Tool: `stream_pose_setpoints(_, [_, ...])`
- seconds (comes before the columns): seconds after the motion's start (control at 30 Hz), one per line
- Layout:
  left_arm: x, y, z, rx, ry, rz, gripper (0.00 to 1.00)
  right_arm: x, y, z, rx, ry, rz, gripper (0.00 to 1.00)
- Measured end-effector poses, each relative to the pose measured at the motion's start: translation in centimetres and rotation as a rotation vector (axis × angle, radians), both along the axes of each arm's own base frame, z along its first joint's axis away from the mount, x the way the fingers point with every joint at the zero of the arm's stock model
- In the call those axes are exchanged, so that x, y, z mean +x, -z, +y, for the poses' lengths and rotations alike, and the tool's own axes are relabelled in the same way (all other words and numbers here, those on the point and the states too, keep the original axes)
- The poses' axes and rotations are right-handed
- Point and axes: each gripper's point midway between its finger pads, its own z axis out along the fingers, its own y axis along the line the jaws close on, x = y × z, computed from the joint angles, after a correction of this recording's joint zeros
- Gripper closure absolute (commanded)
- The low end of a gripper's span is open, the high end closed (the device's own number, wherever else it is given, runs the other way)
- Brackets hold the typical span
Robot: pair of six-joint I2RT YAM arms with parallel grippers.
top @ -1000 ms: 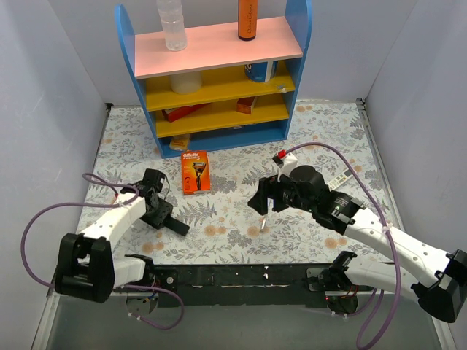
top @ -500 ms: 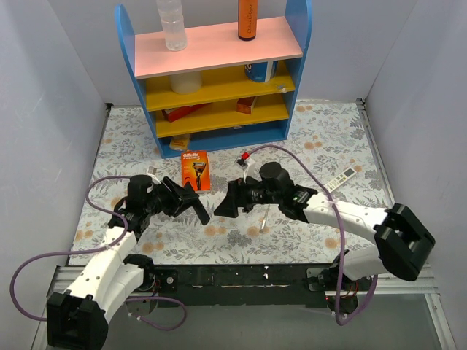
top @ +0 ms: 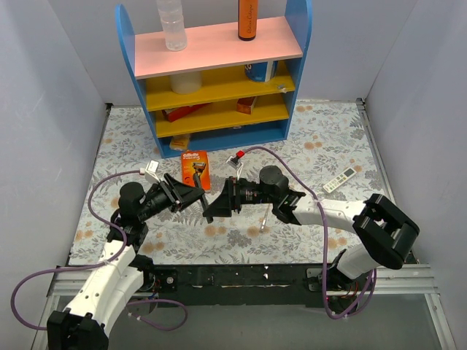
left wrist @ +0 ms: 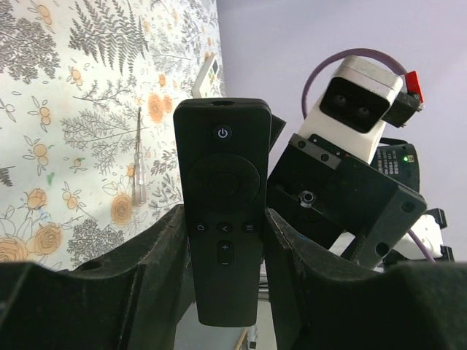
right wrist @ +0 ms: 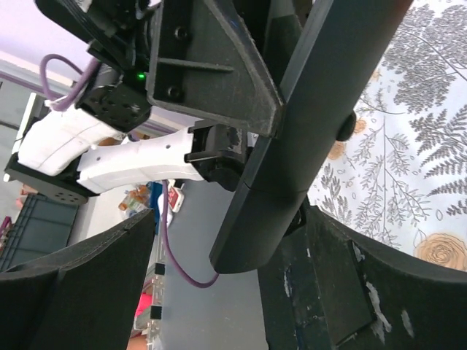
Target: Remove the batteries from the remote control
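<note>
- The left hand [left wrist: 222,219] is closed on the black remote control [left wrist: 222,175] and holds it up in the air above the near part of the bench [top: 321,146].
- In the left wrist view the button side of the remote faces the camera, and one finger presses on each long side.
- The right hand [right wrist: 230,215] is open. Its two fingers [right wrist: 73,292] stand wide apart, and the end of the remote pokes in between them, close by the right-side finger. I cannot tell if it touches.
- The two hands meet in the middle of the scene, the left one on the left and the right one on the right.
- I see no batteries anywhere, not on the bench and not in a hand, so I think they are inside the remote.
- I cannot tell if the back cover is on or off.
- My guess is that the job has only just started: the remote is picked up, but both batteries are yet to come out.
- The bench has a cloth with flowers and leaves on it.
- A thin stick [top: 264,219] lies flat on the cloth, just right of the hands.
- A bit farther, an orange razor pack [top: 195,171] lies flat, and a small white remote [top: 340,179] lies well off to the right.
- At the far end stands a blue shelf [top: 298,22] with a pink top.
- A clear bottle [top: 172,25] and an orange bottle [top: 247,20] stand on that top, and small boxes sit on the yellow boards below.
- Plain pale walls [top: 44,109] close in the left, right and far sides.
</note>
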Motion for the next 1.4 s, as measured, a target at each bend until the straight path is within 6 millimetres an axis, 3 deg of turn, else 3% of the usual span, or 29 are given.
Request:
stream_pose_setpoints(0.23, [-0.4, -0.8, -0.3, -0.060, 0.019, -0.026, 0.98, -0.7, -0.7, 0.1, 0.040, -0.025, 0.035, 0.20])
stream_pose_setpoints(0.37, [-0.5, -1.9, -0.5, -0.089, 0.031, -0.057, 0.97, -0.8, -1.1, 0.1, 0.054, -0.032, 0.041, 0.43])
stream_pose_setpoints(0.47, [-0.7, -2.5, -0.6, -0.106, 0.044, -0.073, 0.91, -0.8, -1.0, 0.1, 0.052, -0.030, 0.053, 0.58])
stream_pose_setpoints(0.57, [-0.8, -2.7, -0.6, -0.104, 0.054, -0.097, 0.68, -0.8, -0.7, 0.0, 0.046, -0.019, 0.084, 0.71])
stream_pose_setpoints(0.67, [-0.9, -2.5, -0.7, -0.094, 0.059, -0.106, 0.45, -0.6, -0.1, -0.1, 0.035, -0.002, 0.107, 0.76])
stream_pose_setpoints(0.73, [-0.8, -2.3, -0.7, -0.095, 0.058, -0.096, 0.35, -0.6, 0.0, -0.2, 0.031, 0.000, 0.100, 0.77])
stream_pose_setpoints(0.83, [-0.8, -2.2, -0.7, -0.101, 0.057, -0.079, 0.30, -0.6, 0.6, -0.2, 0.012, 0.008, 0.089, 0.79])
stream_pose_setpoints(1.0, [-0.7, -1.3, -0.7, -0.081, 0.056, -0.055, 0.28, -0.2, 1.9, -0.5, -0.051, 0.044, 0.058, 0.80])
stream_pose_setpoints(1.17, [0.3, 1.4, -0.5, -0.003, 0.039, 0.046, 0.31, 1.0, 4.4, -0.8, -0.219, 0.109, -0.003, 0.81])
stream_pose_setpoints(1.4, [1.9, 2.4, -0.1, 0.099, 0.010, 0.100, 0.37, 2.1, 5.0, -0.3, -0.389, 0.151, -0.153, 0.82])
